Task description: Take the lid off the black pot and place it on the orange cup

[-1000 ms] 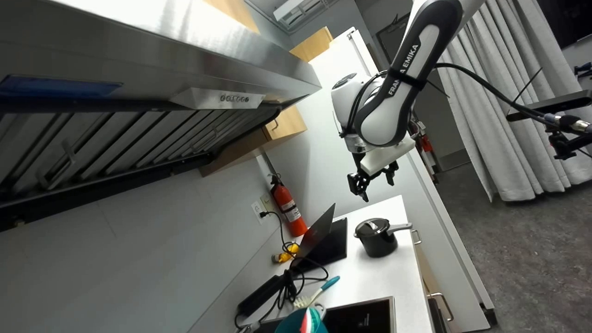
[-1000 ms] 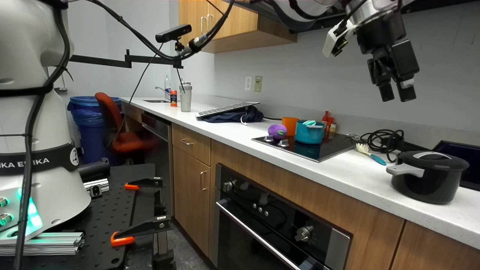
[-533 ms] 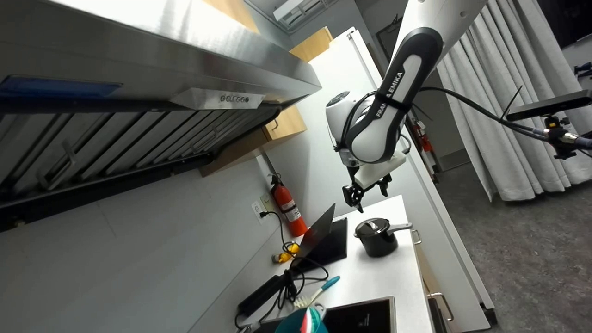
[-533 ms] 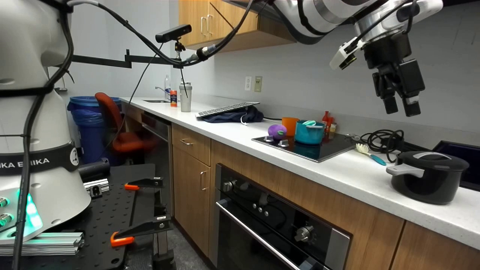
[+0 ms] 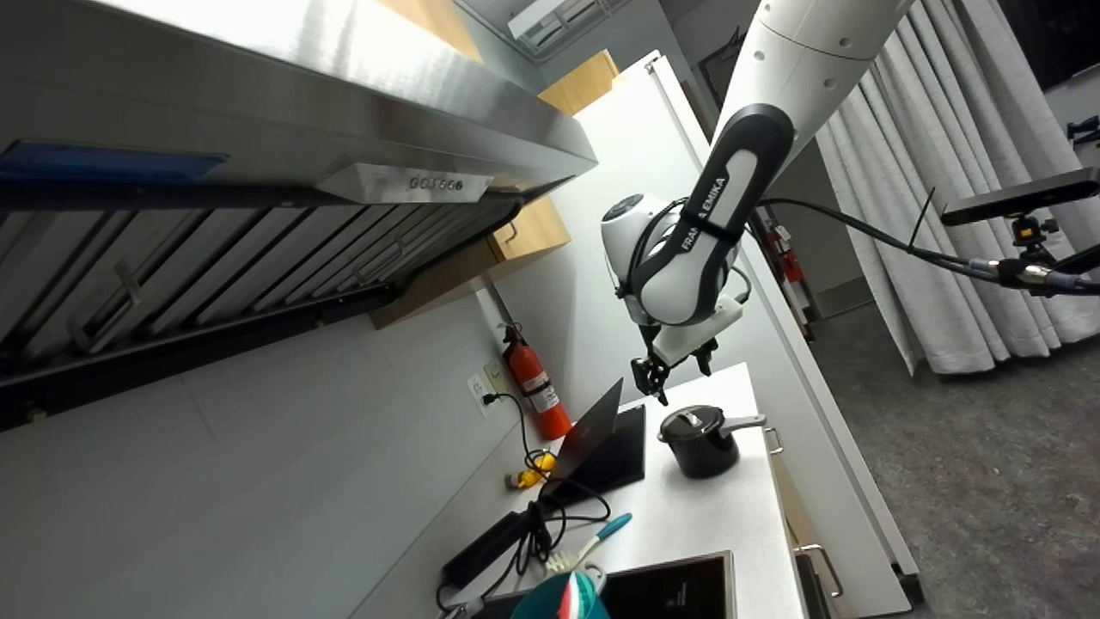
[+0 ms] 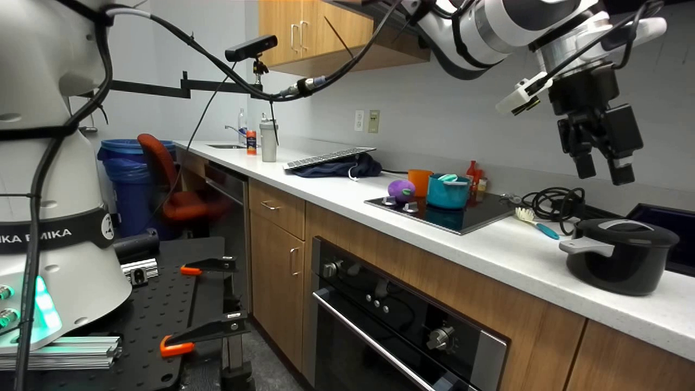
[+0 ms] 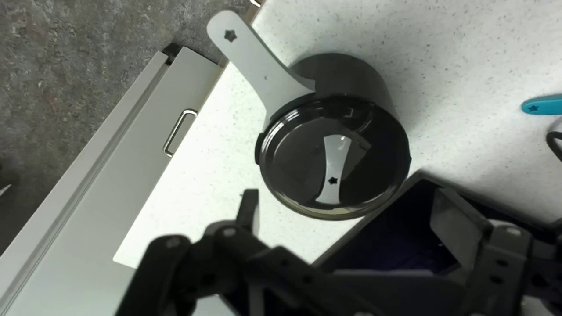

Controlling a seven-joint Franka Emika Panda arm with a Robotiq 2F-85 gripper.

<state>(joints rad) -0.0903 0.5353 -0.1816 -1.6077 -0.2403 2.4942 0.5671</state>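
Gripper (image 6: 604,169): we count one, its two fingers (image 7: 248,210) spread wide; it hangs above the lid (image 7: 298,166), apart from it.
Lid: one, resting on the black pot (image 7: 347,74), a single grey grip (image 7: 334,175) across its top.
Black pot: one, upright on the counter (image 7: 206,188), near the front edge and the end away from the sink (image 6: 227,146).
Pot handle (image 7: 250,57): one, long and grey, which we see crossing the line of the front edge in the wrist view.
Laptop-like device (image 5: 593,430): one, dark, just beside the black pot on its wall side.
Pasta server (image 6: 546,231): one, lying between the black pot and the cooktop (image 6: 488,212).
Teal pot (image 6: 448,196): one, standing on the cooktop.
Orange cup (image 6: 419,182): one, upright just beside the teal pot, well apart from the black pot; whether it stands on the cooktop or the counter, we cannot tell.
Cooktop knobs (image 6: 411,207): two, at the cooktop's front edge toward the sink, one round purple thing (image 6: 400,190) close by.
Open room: we find bare counter between the black pot and the pasta server, a strip along the front edge, and a bare patch at the end's front corner.
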